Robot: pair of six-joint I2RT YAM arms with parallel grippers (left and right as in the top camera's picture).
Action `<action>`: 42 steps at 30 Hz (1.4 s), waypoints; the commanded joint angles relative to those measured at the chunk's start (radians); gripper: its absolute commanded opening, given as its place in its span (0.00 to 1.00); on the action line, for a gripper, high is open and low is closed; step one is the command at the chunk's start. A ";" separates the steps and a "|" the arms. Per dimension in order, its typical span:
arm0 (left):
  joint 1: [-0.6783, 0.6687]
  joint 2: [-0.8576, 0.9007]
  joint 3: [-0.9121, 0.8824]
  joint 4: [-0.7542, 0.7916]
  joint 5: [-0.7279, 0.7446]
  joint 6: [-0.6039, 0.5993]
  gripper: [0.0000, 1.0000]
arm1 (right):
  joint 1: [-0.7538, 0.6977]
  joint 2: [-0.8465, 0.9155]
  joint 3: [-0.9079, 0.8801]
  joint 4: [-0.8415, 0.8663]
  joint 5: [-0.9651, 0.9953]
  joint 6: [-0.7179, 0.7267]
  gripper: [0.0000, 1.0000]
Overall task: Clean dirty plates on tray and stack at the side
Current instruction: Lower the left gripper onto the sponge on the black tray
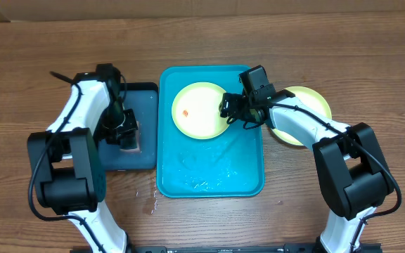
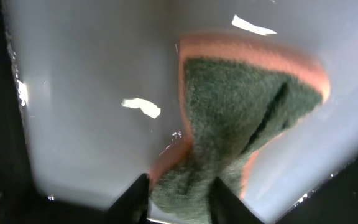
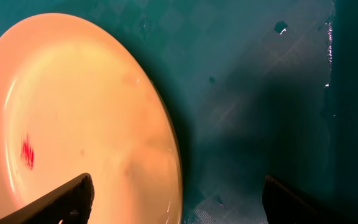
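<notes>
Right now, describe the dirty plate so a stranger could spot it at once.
Start at the turquoise tray mid-table. The plate lies in its far half. Unlike the other yellow-green plate, off the tray to the right, it bears an orange-red smear.

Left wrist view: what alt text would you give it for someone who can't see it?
Two dark fingers at the bottom edge pinch the near end of a sponge, green scouring face up over an orange layer, squeezing it narrow. The sponge lies on a wet, pale glossy surface with bright glints.
</notes>
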 commanded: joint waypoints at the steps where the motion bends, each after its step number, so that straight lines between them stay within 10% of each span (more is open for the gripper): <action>1: 0.017 0.002 -0.001 0.010 0.075 0.020 0.24 | 0.003 -0.006 -0.002 0.006 -0.001 -0.004 0.88; 25: 0.012 0.002 -0.101 0.174 0.036 0.143 0.33 | 0.003 -0.006 -0.002 0.006 -0.001 -0.004 0.88; 32: 0.013 -0.011 -0.079 0.163 0.101 0.176 0.04 | 0.004 -0.006 -0.002 0.005 -0.001 -0.004 0.88; 42: 0.029 -0.228 -0.014 0.178 0.177 0.217 0.04 | 0.004 -0.006 -0.003 -0.009 -0.002 -0.004 0.49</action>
